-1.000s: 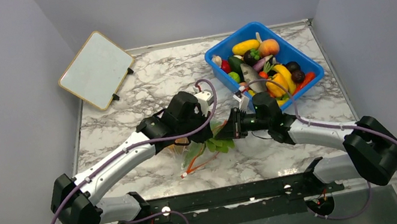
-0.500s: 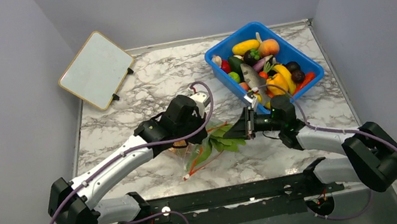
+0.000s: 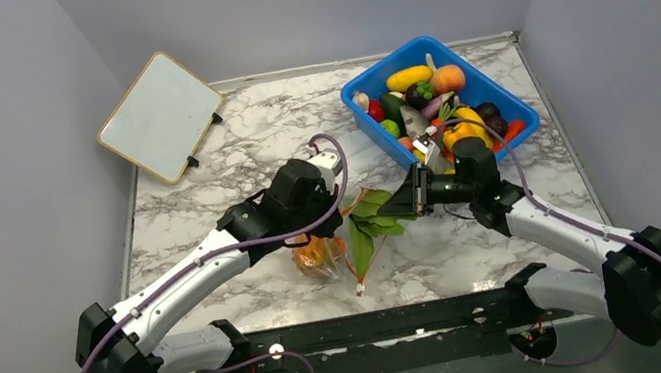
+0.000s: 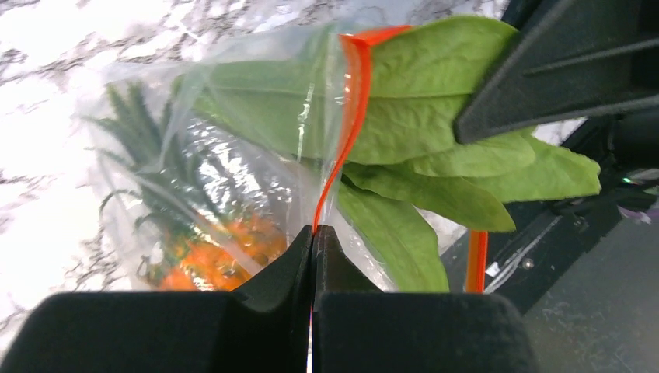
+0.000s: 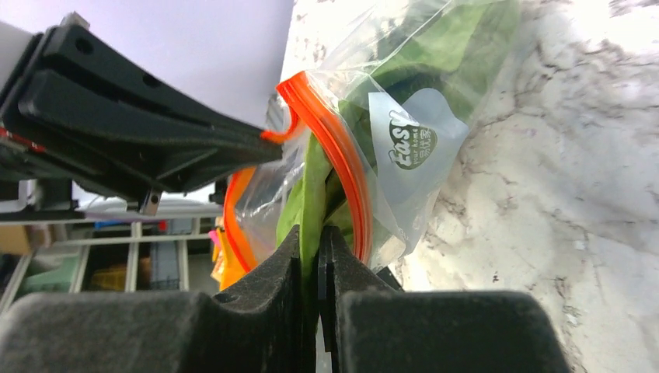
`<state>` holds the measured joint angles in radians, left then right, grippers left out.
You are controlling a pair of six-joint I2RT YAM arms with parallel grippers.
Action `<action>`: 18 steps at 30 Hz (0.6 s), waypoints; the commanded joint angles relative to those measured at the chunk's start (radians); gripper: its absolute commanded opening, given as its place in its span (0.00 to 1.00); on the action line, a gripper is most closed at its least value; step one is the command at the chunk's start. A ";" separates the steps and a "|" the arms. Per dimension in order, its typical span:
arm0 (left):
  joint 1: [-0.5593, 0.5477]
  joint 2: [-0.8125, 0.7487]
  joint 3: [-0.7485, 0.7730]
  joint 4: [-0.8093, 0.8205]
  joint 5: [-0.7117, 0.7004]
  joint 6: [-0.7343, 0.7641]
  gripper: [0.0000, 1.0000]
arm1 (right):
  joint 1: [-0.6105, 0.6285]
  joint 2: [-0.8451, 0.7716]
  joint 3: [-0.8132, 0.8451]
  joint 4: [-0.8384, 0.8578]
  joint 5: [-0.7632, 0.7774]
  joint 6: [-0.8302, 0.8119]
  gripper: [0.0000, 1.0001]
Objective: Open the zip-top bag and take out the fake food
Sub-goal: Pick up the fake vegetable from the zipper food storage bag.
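The zip-top bag (image 3: 322,255) sits off the near-left corner of the blue bin (image 3: 487,76), its mouth already parted, with the orange pineapple (image 4: 221,252) deep inside and the green leaf (image 4: 435,148) poking partly out past the red-orange zip strip (image 4: 350,116). My left gripper (image 4: 313,231) is clenched on that strip, on the side of the bag away from the bin, and my right gripper (image 5: 319,237), between bag and bin, is pinched tight on the leaf, so I judge I'm mid-extraction. Next I need to draw the right arm toward the bin while the left anchors the bag, or the whole bag may drag along.
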<state>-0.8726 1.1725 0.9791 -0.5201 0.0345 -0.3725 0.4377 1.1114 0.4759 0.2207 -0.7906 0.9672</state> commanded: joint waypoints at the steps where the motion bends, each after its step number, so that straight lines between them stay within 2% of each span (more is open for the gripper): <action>1: 0.000 0.035 -0.029 0.031 0.170 0.039 0.00 | -0.006 -0.047 0.067 -0.168 0.141 -0.056 0.09; 3: -0.007 0.055 -0.041 0.028 0.214 0.070 0.00 | -0.006 -0.034 0.057 -0.023 0.108 0.029 0.10; 7: -0.026 0.071 -0.075 0.025 0.219 0.085 0.00 | -0.005 0.009 0.114 -0.017 0.156 0.110 0.10; 12: -0.031 0.031 -0.113 0.022 0.134 0.067 0.00 | -0.014 0.005 0.182 -0.079 0.198 0.096 0.09; 15: -0.031 0.002 -0.130 0.023 0.094 0.062 0.00 | -0.014 0.019 0.230 -0.135 0.138 -0.021 0.09; 18: -0.031 0.007 -0.126 0.032 0.078 0.051 0.00 | 0.000 0.058 0.278 -0.284 0.066 -0.243 0.10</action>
<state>-0.8948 1.1984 0.8642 -0.4648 0.1547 -0.3161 0.4366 1.1397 0.6739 0.0647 -0.6716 0.9592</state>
